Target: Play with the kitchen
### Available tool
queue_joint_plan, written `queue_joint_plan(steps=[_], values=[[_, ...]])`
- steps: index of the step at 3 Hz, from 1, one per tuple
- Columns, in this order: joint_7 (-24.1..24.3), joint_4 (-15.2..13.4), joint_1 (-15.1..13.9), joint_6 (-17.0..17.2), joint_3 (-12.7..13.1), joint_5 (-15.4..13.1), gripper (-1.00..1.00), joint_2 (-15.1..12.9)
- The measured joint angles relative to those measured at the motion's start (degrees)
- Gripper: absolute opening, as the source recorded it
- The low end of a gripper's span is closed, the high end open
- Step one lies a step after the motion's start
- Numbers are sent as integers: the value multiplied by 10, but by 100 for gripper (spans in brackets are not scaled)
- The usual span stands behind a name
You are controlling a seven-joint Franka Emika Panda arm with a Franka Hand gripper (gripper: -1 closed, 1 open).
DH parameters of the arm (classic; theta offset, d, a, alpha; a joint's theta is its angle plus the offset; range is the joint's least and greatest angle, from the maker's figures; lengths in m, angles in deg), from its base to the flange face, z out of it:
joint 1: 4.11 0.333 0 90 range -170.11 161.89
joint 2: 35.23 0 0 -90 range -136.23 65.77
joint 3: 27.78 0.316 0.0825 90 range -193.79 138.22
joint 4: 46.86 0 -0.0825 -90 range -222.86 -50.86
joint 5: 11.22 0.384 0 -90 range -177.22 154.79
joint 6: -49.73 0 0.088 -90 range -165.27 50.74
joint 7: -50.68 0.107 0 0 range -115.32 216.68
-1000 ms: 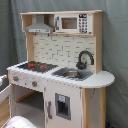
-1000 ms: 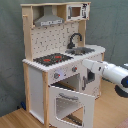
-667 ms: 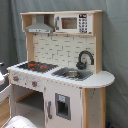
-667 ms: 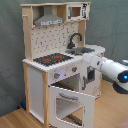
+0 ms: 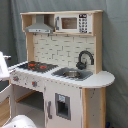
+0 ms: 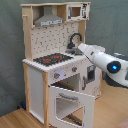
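**Kitchen with oven door open, arm reaching over the counter**

Kitchen stands upright against a grey curtain in both exterior views; in the second exterior view it rests on a wooden floor. Hood, faucet and stovetop are all visible. The oven door hangs open, swung outward on its side hinge, its window facing the camera.

The arm enters from the second exterior view's right and extends toward the sink area beside the faucet. Its leading end lies near the counter edge, just beside the stovetop.

Judged step: approaching a counter-level feature, probably the faucet or the knobs on the front panel. To do this well, the arm should advance slowly and level, keep clear of the faucet's arch, and avoid sweeping down onto the open door, which juts into the space below it.

Hidden or unclear: the gripper is not distinguishable at the arm's tip, so whether its fingers are spread or closed cannot be told. In the first exterior view only white fragments of the arm at the frame's left edge and bottom appear. The oven interior is in shadow.
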Motion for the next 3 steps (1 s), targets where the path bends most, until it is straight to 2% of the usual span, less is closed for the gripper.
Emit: queue_joint_plan(steps=[1, 3], values=[[42, 25, -43, 0, -3, 13, 100, -17], [102, 86, -123, 1, -13, 69, 100, -46]])
